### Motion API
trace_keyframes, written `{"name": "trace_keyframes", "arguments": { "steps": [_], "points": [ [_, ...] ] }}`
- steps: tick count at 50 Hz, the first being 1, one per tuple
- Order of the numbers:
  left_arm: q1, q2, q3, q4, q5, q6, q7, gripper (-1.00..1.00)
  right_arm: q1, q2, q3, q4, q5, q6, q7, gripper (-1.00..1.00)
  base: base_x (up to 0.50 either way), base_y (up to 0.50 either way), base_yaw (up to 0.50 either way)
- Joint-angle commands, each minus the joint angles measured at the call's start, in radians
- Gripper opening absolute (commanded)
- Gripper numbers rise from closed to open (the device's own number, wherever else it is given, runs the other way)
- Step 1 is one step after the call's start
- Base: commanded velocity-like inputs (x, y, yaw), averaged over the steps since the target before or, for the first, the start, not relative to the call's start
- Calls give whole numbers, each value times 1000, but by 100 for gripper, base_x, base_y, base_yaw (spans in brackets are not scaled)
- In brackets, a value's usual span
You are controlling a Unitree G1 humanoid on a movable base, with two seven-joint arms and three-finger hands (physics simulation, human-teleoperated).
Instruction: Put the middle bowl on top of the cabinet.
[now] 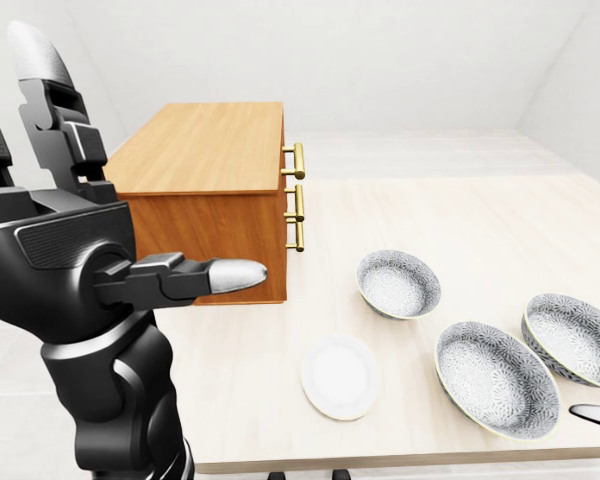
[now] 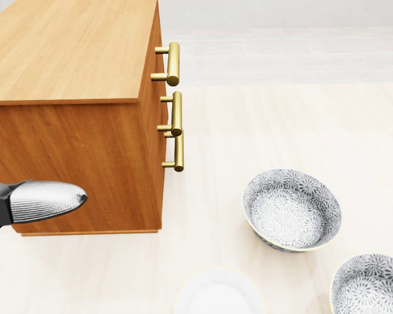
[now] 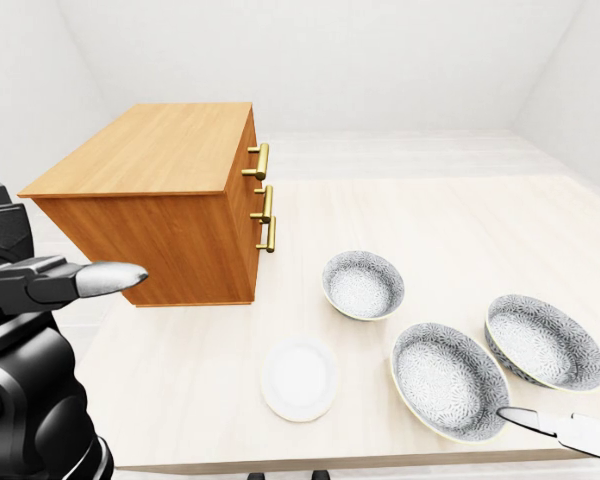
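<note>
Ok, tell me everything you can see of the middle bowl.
The middle bowl is round, wide and shallow, with a grey-and-white flowery pattern inside and a pale rim. It looks like glazed ceramic and appears empty. It sits on the pale table, looking slightly tipped, between a deeper bowl up-left and another bowl to the right. A white plate lies to its left. The right hand's fingertip is close beside its lower-right rim; contact is unclear.
</note>
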Motion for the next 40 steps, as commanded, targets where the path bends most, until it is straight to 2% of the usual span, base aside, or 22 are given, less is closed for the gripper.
{"name": "trace_keyframes", "arguments": {
  "steps": [1, 13, 22, 26, 27, 29, 30, 31, 32, 34, 40],
  "points": [
    [-12, -1, -1, 15, 1, 0, 6, 100, 0, 1, -10, 9, 2, 0, 9, 100, 0, 0, 0],
    [-21, -2, 12, 27, -13, 0, 1, 100, 1, -6, -20, 31, -6, 0, -4, 100, 0, 0, 0],
    [-11, 9, 5, 33, -20, 0, -7, 100, -10, -66, -22, 194, -60, 0, -64, 100, 0, 0, 0],
    [5, 11, 3, -5, -16, 0, -9, 100, 15, -54, -13, 329, -117, 0, -128, 100, 0, 0, 0],
    [5, 12, -1, 1, -13, 0, -9, 100, 25, -49, -8, 347, -141, -49, -150, 100, 0, 0, 0],
    [5, 12, -2, -3, -11, 0, -9, 100, 33, -43, -5, 352, -128, -47, -146, 100, 0, 0, 0],
    [7, 11, -5, -7, -10, 0, -11, 100, 38, -44, -2, 374, -140, -87, -158, 100, 0, 0, 0],
    [8, 10, -4, -6, -9, 0, -11, 100, 40, -48, -3, 383, -147, -100, -168, 100, 0, 0, 0],
    [8, 7, 0, 4, -15, 0, -15, 100, 45, -52, -3, 403, -181, -158, -199, 100, 0, 0, 0],
    [7, 7, 2, 18, -12, 0, -13, 100, 47, -55, -4, 416, -183, -175, -212, 100, 0, 0, 0],
    [8, 5, -1, 3, -13, 0, -12, 100, 65, -54, 1, 483, -239, -175, -258, 100, 0, 0, 0]
  ]
}}
